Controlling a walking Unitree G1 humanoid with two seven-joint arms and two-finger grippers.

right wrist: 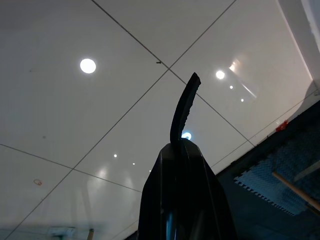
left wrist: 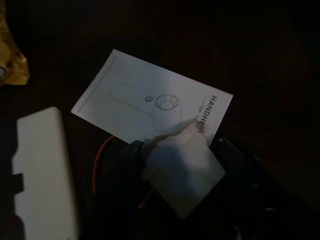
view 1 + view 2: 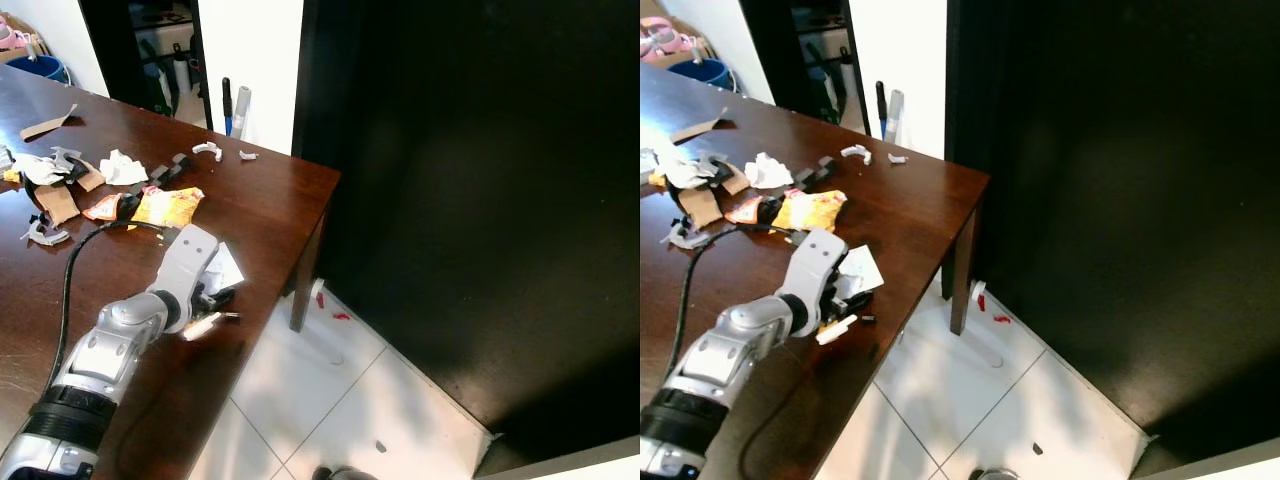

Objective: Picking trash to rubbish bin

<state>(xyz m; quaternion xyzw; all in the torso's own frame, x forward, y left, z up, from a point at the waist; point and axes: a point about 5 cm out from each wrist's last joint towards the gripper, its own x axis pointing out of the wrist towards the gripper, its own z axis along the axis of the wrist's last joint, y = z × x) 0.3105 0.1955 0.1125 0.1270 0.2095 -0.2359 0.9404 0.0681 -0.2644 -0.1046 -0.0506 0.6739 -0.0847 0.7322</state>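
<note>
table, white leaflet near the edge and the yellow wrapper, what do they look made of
Table: apparently wood or wood veneer, dark reddish-brown with a semi-gloss finish that catches the light. Leaflet: thin matte white paper, lying flat, with a printed line drawing and text. Yellow wrapper: likely plastic or foil film, crinkled and slightly shiny. The left pincer hovers by the leaflet.

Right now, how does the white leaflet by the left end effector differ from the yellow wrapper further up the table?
The white leaflet lies flat and smooth near the table's edge, with a line drawing and black lettering. The yellow wrapper is crumpled, orange-yellow, and sits further in, beside the other scraps. The left end effector is right at the leaflet, with a crumpled white scrap between its fingers; the wrapper lies apart from it. Both rest on the dark wooden table.
</note>
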